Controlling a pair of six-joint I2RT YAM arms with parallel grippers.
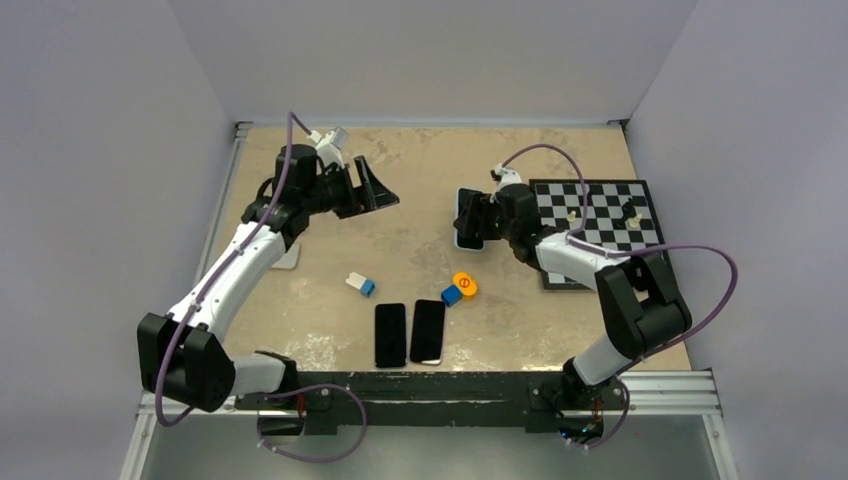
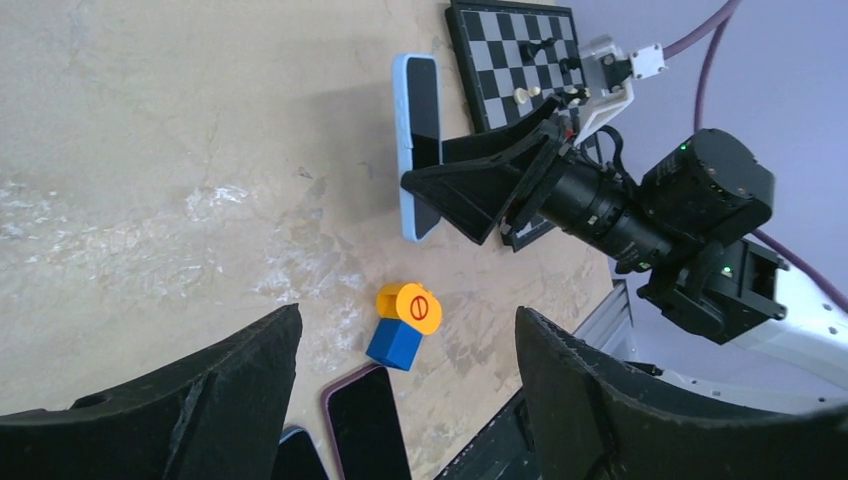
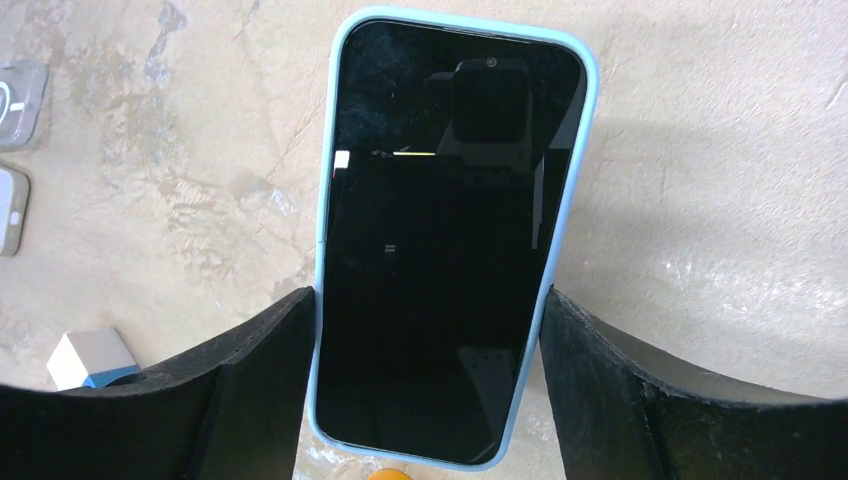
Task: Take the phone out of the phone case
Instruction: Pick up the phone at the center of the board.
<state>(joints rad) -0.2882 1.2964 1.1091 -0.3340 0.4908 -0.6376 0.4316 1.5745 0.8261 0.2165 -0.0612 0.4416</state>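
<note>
Ok, status: phone (image 3: 445, 250) is in its light-blue case (image 3: 322, 300), screen up, held up off the table (image 1: 420, 170). It's right of centre toward the far side, just beside the left edge of the chessboard (image 1: 598, 225).

Right end effector (image 3: 425, 300) is closed on the phone's two long edges at the near half. Left end effector (image 1: 378, 192) is released and empty, up off the table at far left.

Step in hand, my read: keep a firm hold on the cased phone.
- Hold square across the width, pads on the case rim rather than the glass.
- Stay on the near half so the far end and its corners are free for the left arm to peel the rim.
- Keep the squeeze light. A soft case will bow and pinch the phone tighter.

Room:
- Right side is tight, since the chessboard is right there with pieces standing. Don't sweep that way.
- Bare table lies between the two arms, so work toward the left.
- Nearer the bases sit the orange disc (image 1: 465, 284), blue block (image 1: 451, 295), small white-and-blue block (image 1: 361, 285) and two bare phones (image 1: 391, 334).
- Left arm's path across the middle looks open.
</note>
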